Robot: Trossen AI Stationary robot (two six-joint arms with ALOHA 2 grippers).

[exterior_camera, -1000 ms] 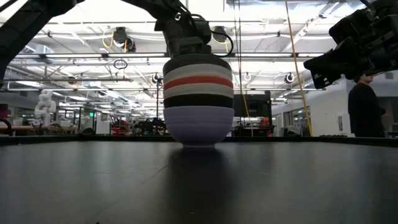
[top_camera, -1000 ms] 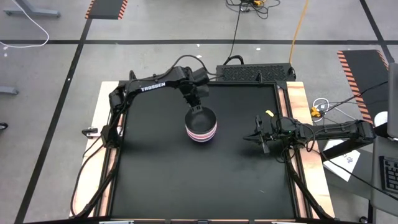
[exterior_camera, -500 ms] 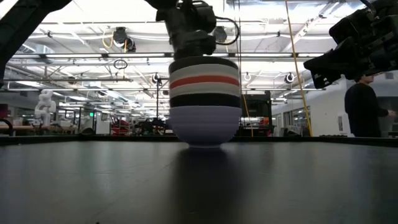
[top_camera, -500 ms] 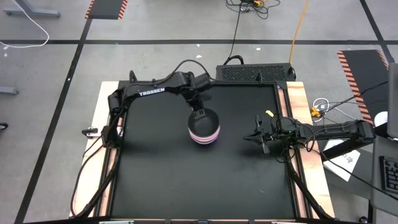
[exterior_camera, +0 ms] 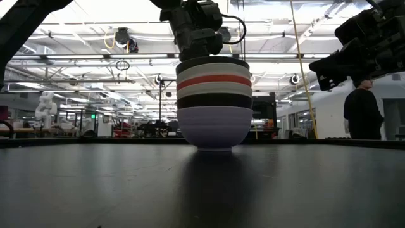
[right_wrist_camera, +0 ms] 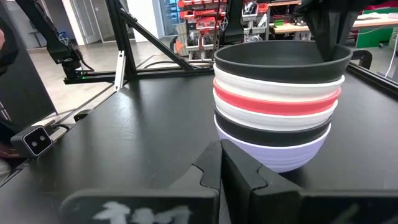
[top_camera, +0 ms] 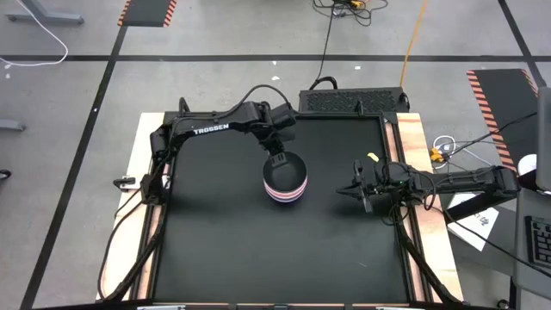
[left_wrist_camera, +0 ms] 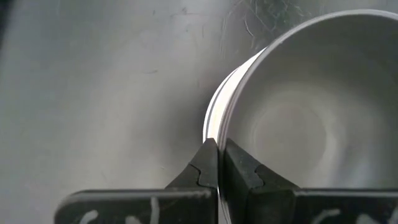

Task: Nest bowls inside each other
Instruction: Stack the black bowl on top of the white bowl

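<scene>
L fingers (left_wrist_camera: 217,163) pinching bowls' (top_camera: 285,179) rim

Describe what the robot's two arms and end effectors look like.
Both arms are dark, slim and jointed. The left arm carries white TROSSEN lettering and looping black cables. Each end effector has two dark, wedge-tipped fingers: left end effector, right end effector.
</scene>
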